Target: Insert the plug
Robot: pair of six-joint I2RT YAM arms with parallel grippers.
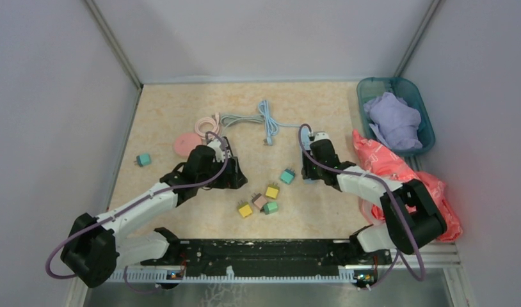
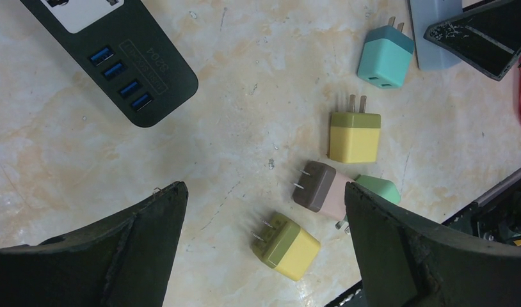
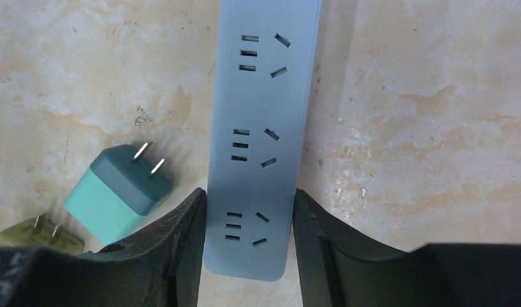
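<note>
Right wrist: right gripper (image 3: pixel 248 198) pinches the blue power strip (image 3: pixel 264 102); splayed left gripper (image 2: pixel 264 185) should straddle the brown-pink plug (image 2: pixel 319 188) squarely.

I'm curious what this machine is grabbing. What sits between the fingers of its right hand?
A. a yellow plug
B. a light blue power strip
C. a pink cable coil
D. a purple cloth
B: the right wrist view shows the light blue power strip between the fingers of the right hand, which touch its two long sides.
</note>
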